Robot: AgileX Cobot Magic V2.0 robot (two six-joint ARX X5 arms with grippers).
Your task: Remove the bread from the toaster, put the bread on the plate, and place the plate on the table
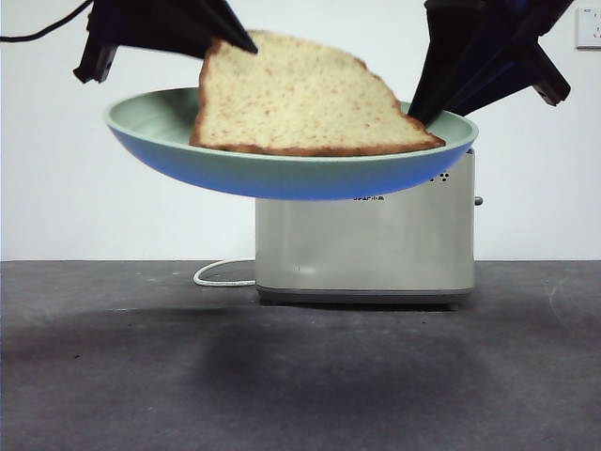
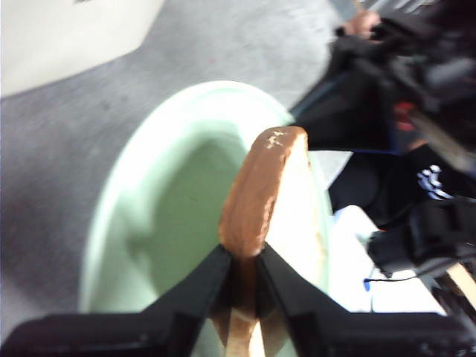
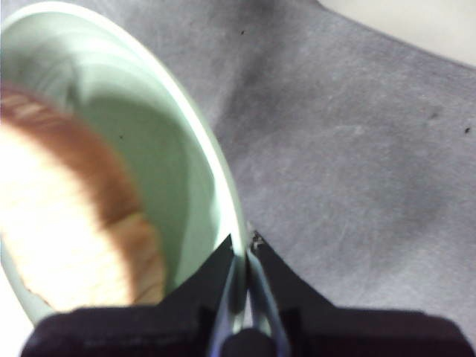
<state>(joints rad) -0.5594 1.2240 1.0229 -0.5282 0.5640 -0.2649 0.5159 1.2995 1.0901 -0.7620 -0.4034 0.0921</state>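
We see the left gripper (image 2: 244, 279) at the upper left of the boxy cream-beige toaster (image 1: 366, 240), its two black jaws pinched tight on the flat slice of tan, speckled wholemeal bread with a dark brown crust (image 1: 299, 99). In the left wrist view the bread (image 2: 262, 190) stands edge-on between the jaws, crust facing the camera, over the hollow of the round, pale mint-green plate (image 2: 152, 216).

The bread leans inside the plate (image 1: 291, 169), its lower crust resting along the plate's inner surface and its domed top tilted up toward the left gripper (image 1: 246, 44). The plate hangs in the air above and in front of the toaster, hiding the toaster's top edge and tipped slightly, its left rim higher than its right. A white cord (image 1: 221, 274) curls out from the toaster's left side along the dark grey-brown matte table (image 1: 300, 376), and a soft shadow lies on the table in front of the toaster.

At the upper right of the toaster, the right gripper (image 1: 418, 115) meets the plate's right rim. In the right wrist view its jaws (image 3: 242, 253) are clamped on the plate's raised rim (image 3: 216, 175), with the blurred bread (image 3: 71, 223) lying inside the plate.
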